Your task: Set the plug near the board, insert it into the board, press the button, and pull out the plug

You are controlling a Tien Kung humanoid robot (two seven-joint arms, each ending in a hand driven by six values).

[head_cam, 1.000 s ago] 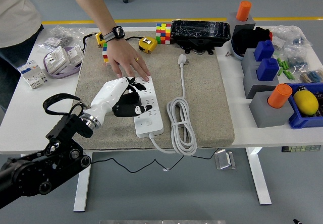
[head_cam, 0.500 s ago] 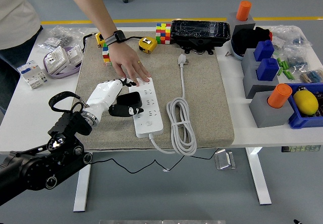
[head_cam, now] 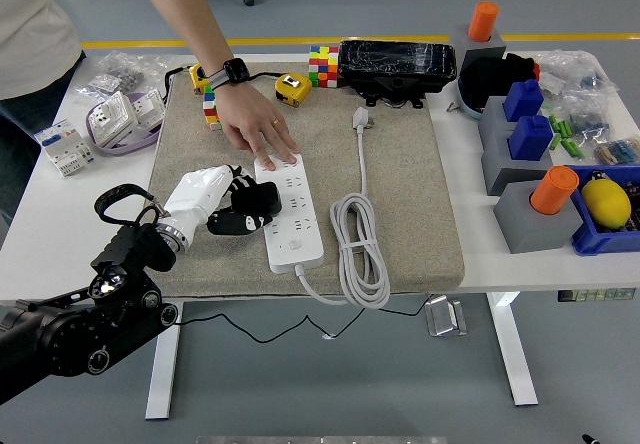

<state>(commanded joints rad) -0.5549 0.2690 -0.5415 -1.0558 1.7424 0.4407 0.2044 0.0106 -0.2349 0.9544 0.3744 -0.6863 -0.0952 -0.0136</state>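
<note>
**Robot hand grips a black plug beside the board**

The left robot hand point(head_cam: 225, 204), white-shelled with dark fingers, comes in from the lower left and lies over the beige mat point(head_cam: 400, 214). Its fingers are curled around a black plug point(head_cam: 257, 201), gripping it. The plug sits at the left edge of the white board point(head_cam: 290, 214), touching or just over that edge; whether its pins are in a socket cannot be told. The right arm is out of view.

The board lies lengthwise on the mat, its far end toward the person and its near end toward the surface's near edge. A round button point(head_cam: 293, 245) shows on the near part of the board, uncovered. From the near end a white cable point(head_cam: 358, 244) runs out, coils in loops just to the right of the board, then stretches up the mat to a white plug point(head_cam: 361, 117) near the far edge.

A person stands at the far left; one hand point(head_cam: 255, 129), with a watch point(head_cam: 232, 70) at the wrist, presses flat on the far end of the board.

On the far edge of the mat sit a colour cube point(head_cam: 322, 65) and a black box point(head_cam: 396, 64). Grey blocks with orange and blue tops stand to the right.
</note>
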